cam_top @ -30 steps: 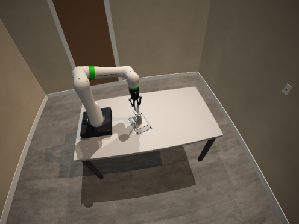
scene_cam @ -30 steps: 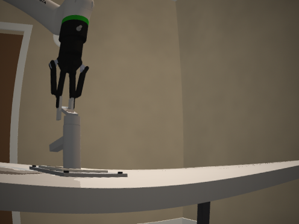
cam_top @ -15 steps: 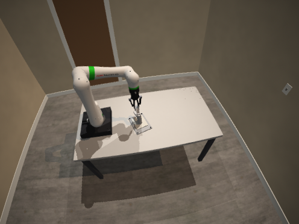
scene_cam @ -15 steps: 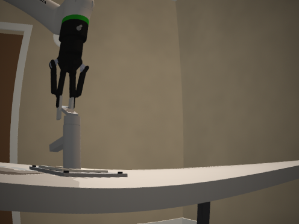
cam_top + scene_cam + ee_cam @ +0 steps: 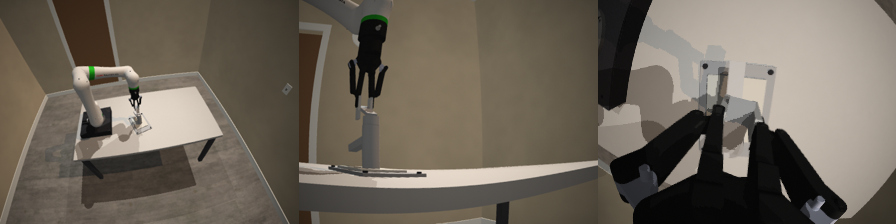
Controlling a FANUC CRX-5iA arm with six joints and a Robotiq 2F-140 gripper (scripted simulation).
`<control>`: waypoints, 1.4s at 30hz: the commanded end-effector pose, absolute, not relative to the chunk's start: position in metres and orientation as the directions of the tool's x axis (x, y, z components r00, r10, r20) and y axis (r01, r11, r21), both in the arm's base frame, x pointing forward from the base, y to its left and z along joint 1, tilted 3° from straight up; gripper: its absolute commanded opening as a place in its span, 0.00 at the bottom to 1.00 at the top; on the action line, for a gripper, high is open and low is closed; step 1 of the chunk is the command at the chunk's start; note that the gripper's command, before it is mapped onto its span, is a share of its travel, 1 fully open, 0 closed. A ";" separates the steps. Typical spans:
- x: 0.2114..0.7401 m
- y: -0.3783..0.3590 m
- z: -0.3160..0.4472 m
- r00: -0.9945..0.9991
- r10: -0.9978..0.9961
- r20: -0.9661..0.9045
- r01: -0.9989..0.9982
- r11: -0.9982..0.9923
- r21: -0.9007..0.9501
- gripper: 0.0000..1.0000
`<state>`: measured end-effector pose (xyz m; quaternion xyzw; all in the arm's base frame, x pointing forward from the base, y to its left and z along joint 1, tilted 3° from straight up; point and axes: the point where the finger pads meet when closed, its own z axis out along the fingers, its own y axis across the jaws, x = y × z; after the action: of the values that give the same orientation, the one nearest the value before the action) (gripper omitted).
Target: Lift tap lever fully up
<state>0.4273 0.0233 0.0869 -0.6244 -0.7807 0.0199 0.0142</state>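
The grey tap (image 5: 371,141) stands upright on a flat metal base plate (image 5: 377,174) on the white table, with its spout (image 5: 354,146) pointing left. It also shows in the overhead view (image 5: 138,118). The lever (image 5: 363,111) sits on top of the tap body and sticks out to the left. My gripper (image 5: 365,103) hangs straight down over the tap top, its black fingers apart at the lever. In the wrist view the lever (image 5: 721,88) shows as a broad grey plate between my fingertips, with the base plate (image 5: 741,83) below.
The arm's black base (image 5: 97,121) stands on the table's left end, close to the tap. The table (image 5: 169,117) stretches right of the tap. Walls and a brown door (image 5: 87,36) stand behind.
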 end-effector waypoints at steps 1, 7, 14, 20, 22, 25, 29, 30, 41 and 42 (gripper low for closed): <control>0.428 0.023 0.087 -0.220 0.976 -0.003 0.974 0.219 -0.048 0.00; 0.428 0.022 0.088 -0.220 0.976 -0.003 0.974 0.219 -0.048 0.00; 0.428 0.022 0.088 -0.220 0.976 -0.003 0.974 0.219 -0.048 0.00; 0.428 0.022 0.088 -0.220 0.976 -0.003 0.974 0.219 -0.048 0.00; 0.428 0.022 0.088 -0.220 0.976 -0.003 0.974 0.219 -0.048 0.00; 0.428 0.022 0.088 -0.220 0.976 -0.003 0.974 0.219 -0.048 0.00; 0.428 0.022 0.088 -0.220 0.976 -0.003 0.974 0.219 -0.048 0.00; 0.428 0.022 0.088 -0.220 0.976 -0.003 0.974 0.219 -0.048 0.00; 0.428 0.022 0.088 -0.220 0.976 -0.003 0.974 0.219 -0.048 0.00; 0.428 0.022 0.088 -0.220 0.976 -0.003 0.974 0.219 -0.048 0.40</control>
<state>0.4275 0.0227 0.0878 -0.6244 -0.7807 0.0199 0.0142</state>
